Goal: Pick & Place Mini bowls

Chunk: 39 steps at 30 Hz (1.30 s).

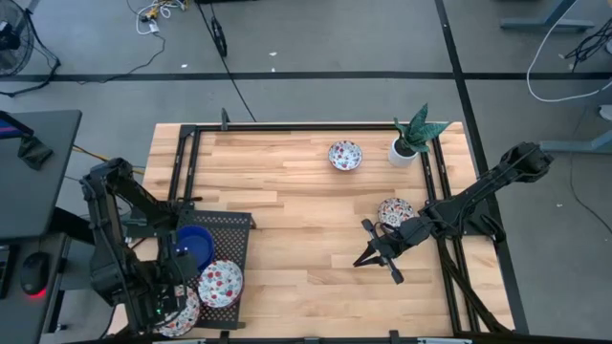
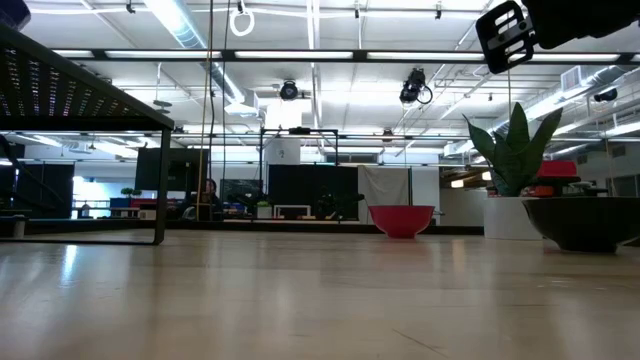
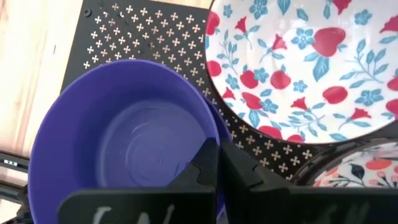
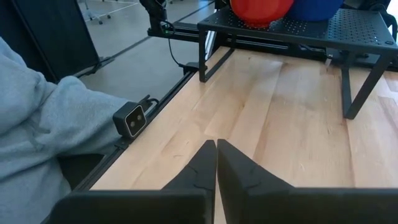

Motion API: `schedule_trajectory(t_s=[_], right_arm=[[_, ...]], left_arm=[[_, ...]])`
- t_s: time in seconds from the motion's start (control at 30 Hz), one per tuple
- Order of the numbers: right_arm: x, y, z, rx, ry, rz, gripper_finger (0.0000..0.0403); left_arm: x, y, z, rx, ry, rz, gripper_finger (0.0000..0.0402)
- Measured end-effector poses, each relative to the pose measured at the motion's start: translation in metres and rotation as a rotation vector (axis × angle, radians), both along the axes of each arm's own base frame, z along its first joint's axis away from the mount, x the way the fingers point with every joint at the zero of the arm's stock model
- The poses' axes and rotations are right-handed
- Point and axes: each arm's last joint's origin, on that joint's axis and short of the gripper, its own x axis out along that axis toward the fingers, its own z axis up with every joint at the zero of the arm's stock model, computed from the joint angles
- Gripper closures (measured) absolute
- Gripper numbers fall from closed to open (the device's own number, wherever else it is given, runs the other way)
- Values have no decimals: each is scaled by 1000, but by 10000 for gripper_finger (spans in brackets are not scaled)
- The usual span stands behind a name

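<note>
Finding no legible brand or label anywhere; only pale scrawled marks on the dark bar below the left gripper (image 3: 216, 163), too smeared to read.

Counting five mini bowls from above: one cobalt blue bowl (image 1: 196, 245) and four floral ones. Seeing the blue bowl sitting on the black perforated rack (image 1: 234, 225) at the near left corner of the wooden surface (image 1: 306, 201), with a possible second blue rim nested under it in the left wrist view, though not telling for certain. Finding two floral bowls on the same rack: one (image 1: 220, 283) just beside the blue bowl, another (image 1: 186, 311) partly hidden under the left arm. Finding the other two standing apart on the bare surface: one (image 1: 345, 155) near the far edge beside the white plant pot (image 1: 403, 151), one (image 1: 395, 211) just beside the right arm.

Hovering the left gripper directly over the blue bowl's rim, its fingers (image 3: 202, 169) pressed together with no gap showing.

Holding the right gripper (image 4: 216, 152) above mid-surface, pointing toward the rack, fingers closed on nothing.

Catching one grey sleeve (image 4: 37, 124) of a person at the surface's edge in the right wrist view.
</note>
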Motion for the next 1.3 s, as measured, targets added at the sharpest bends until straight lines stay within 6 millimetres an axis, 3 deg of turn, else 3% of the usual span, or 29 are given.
schedule_trajectory(t_s=[0.57, 1.07, 1.3], right_arm=[[0, 0, 0, 0, 0, 0, 385], [0, 0, 0, 0, 0, 0, 385], [0, 0, 0, 0, 0, 0, 385]], left_arm=[[0, 0, 0, -41, -10, 88, 391], [1, 0, 0, -59, -40, 144, 332], [2, 1, 1, -65, -120, 202, 276]])
